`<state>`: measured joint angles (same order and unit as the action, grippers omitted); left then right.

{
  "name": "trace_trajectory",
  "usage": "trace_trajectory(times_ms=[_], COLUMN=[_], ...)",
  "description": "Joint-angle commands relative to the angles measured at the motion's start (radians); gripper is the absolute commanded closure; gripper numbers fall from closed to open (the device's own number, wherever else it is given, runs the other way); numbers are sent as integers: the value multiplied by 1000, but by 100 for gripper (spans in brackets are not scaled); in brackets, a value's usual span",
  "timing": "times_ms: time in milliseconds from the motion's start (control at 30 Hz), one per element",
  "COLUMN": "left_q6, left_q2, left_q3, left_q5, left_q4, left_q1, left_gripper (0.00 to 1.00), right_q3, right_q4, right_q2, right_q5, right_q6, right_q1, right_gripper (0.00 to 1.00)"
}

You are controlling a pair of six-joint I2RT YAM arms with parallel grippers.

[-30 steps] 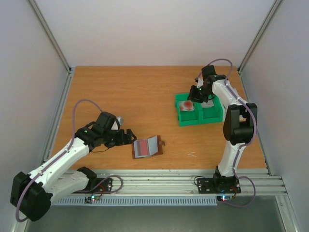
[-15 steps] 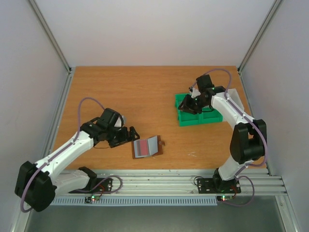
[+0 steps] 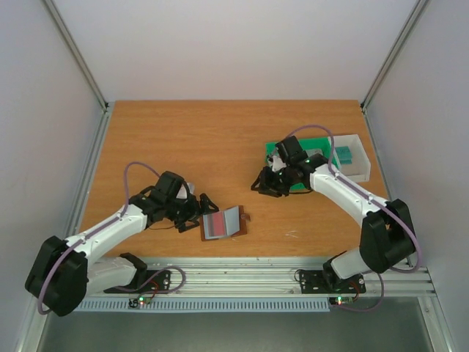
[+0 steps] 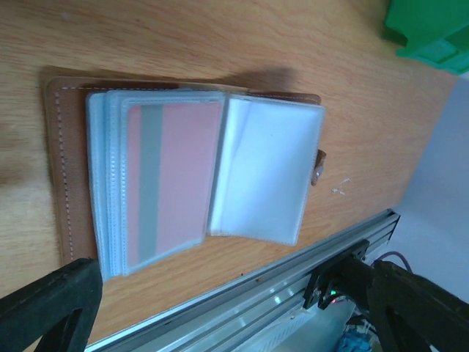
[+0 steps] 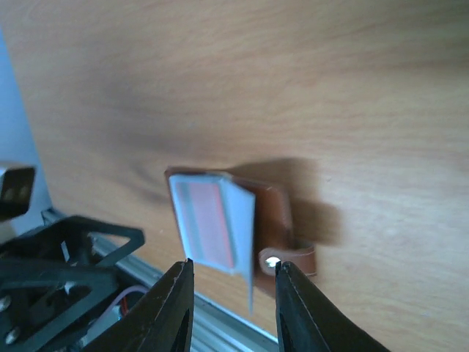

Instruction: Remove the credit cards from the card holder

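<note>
The card holder (image 3: pixel 223 222) lies open on the wood near the front edge, brown leather with clear sleeves. A pinkish card with a grey stripe (image 4: pixel 172 176) sits in the top sleeve; it also shows in the right wrist view (image 5: pixel 210 224). My left gripper (image 3: pixel 198 213) is open and empty just left of the holder, its fingers (image 4: pixel 51 304) on either side of the near edge. My right gripper (image 3: pixel 262 185) is open and empty, above and to the right of the holder; its fingertips (image 5: pixel 185 270) frame the sleeve edge and the holder's tab (image 5: pixel 293 258). A teal card (image 3: pixel 343 154) lies in the white bin.
A green bin (image 3: pixel 274 152) stands at the back right, mostly hidden by my right arm; its corner shows in the left wrist view (image 4: pixel 432 29). A white bin (image 3: pixel 359 172) stands next to it. The metal rail (image 3: pixel 249 275) runs along the table's front edge.
My right gripper has moved from over the green bin down and left towards the card holder. My left gripper has slid closer to the holder's left side. The holder has not moved.
</note>
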<state>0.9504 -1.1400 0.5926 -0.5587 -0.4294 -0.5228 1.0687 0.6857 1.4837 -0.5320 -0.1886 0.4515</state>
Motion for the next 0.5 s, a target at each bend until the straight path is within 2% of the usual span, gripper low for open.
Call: trace_trajectory(times_ms=[0, 200, 333, 467], left_q6=[92, 144, 153, 148], left_q2=[-6, -15, 48, 92], left_q3=[-56, -195, -262, -277], left_q5=[35, -42, -7, -16], left_q4=[146, 390, 413, 411], left_q1=[1, 1, 1, 2], left_gripper=[1, 1, 1, 1], right_q3=[-34, -75, -62, -60], right_q4=[-90, -191, -226, -278], right_q2=[-48, -36, 24, 99], right_q5=[-8, 11, 58, 94], right_q6=[-69, -122, -141, -136], right_q1=[92, 217, 296, 324], right_gripper=[67, 66, 65, 65])
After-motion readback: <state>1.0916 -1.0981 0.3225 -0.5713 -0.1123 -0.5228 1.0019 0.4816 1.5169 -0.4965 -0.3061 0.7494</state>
